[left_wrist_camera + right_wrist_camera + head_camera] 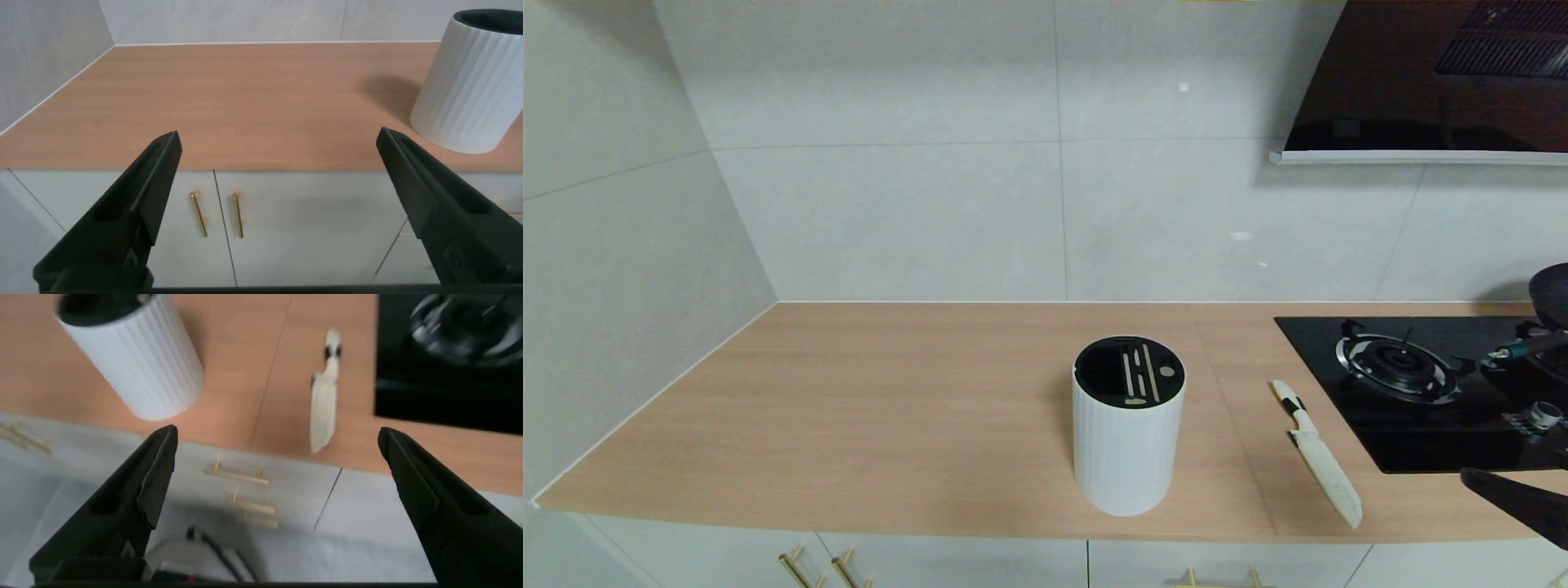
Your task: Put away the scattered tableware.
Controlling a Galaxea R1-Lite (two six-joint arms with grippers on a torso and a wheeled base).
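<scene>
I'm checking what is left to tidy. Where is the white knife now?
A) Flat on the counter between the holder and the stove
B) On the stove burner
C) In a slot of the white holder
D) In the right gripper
A: the knife lies flat on the wooden counter, apart from the white holder and just short of the stove.

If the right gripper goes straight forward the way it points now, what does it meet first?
Likely the wooden countertop near its front edge, between the white holder and the knife. The open right gripper aims at neither; depth is unclear.
</scene>
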